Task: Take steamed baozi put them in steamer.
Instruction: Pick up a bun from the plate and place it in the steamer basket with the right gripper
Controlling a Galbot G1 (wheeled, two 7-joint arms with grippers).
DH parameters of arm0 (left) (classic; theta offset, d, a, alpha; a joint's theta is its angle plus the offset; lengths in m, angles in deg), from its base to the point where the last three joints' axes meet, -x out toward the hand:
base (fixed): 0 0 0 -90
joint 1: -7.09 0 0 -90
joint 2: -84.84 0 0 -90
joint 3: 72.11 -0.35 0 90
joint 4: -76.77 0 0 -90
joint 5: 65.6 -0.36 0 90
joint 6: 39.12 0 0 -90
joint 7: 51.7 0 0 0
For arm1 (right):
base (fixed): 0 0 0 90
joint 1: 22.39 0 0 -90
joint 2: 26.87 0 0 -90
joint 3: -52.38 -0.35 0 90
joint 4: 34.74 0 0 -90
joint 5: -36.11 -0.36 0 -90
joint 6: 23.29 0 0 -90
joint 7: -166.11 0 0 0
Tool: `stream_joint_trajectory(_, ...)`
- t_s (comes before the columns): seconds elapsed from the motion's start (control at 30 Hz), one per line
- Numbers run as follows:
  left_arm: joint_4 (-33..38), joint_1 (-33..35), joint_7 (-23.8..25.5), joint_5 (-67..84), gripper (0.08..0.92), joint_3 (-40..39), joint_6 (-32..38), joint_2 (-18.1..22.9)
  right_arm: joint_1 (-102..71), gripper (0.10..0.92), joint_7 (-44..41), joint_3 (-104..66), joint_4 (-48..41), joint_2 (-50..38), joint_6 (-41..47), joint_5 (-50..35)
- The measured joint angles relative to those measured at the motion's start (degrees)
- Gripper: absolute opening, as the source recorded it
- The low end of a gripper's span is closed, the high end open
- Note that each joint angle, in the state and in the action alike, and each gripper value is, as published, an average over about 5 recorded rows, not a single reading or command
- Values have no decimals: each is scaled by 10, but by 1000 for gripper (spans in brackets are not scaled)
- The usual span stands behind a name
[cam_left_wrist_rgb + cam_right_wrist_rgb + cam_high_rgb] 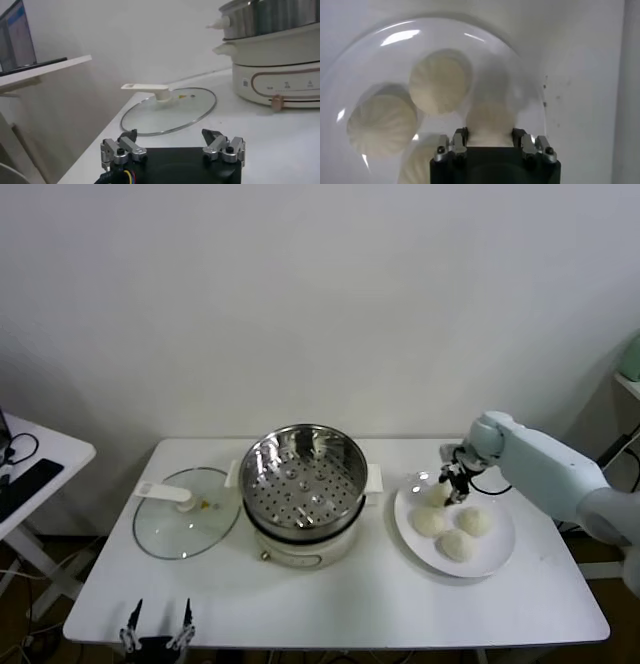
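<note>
Your right gripper (490,142) brackets one steamed baozi (490,122), apparently touching it; three more (440,87) (382,125) (417,167) lie beside it on the white plate (530,80).

A bare test room or lab dressed up as a kitchen corner: a plain white wall fills the upper frame, and a white folding surface (330,604) at centre carries an electric steamer (303,489), a glass lid (187,513) and a white plate (455,534). At far left a second desk (40,474) holds cables, and more cables trail at lower left
</note>
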Motion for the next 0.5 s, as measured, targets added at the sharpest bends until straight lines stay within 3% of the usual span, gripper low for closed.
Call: stream_joint_trajectory(0.5, -5, 1, -3, -9, 823, -3, 3, -4, 234, 607, -14, 135, 162, -3, -111, -74)
